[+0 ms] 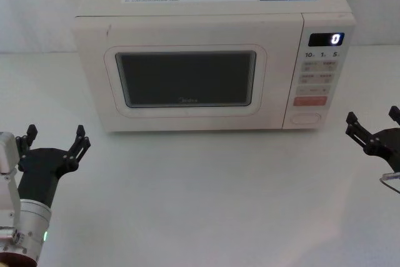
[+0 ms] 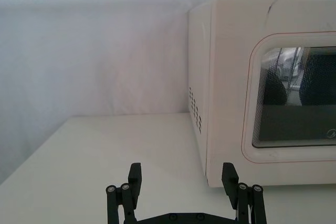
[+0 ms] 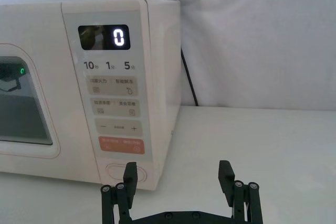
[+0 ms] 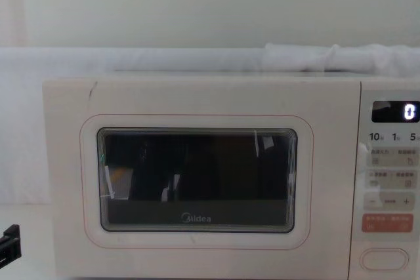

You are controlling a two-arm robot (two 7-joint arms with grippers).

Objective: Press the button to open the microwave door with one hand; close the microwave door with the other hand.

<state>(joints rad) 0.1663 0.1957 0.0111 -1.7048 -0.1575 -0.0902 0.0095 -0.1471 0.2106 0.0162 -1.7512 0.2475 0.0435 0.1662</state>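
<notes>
The cream microwave door (image 1: 187,79) with its dark window is shut flush with the oven front; it also shows in the chest view (image 4: 197,188). The oval button (image 1: 305,117) sits at the bottom of the control panel, below a salmon key, and appears in the chest view (image 4: 384,259). My left gripper (image 1: 55,132) hovers open over the table, in front of the oven's left corner, holding nothing. My right gripper (image 1: 373,115) stands open just right of the panel, also holding nothing. In the right wrist view the button (image 3: 118,171) lies just beyond the right gripper (image 3: 177,172), partly behind one finger.
The microwave (image 1: 212,4) stands at the back of a white table (image 1: 212,198), with a white cloth backdrop (image 3: 262,40) behind it. Its display (image 1: 326,39) reads 0. A black cable (image 3: 189,80) runs down behind the oven's right side.
</notes>
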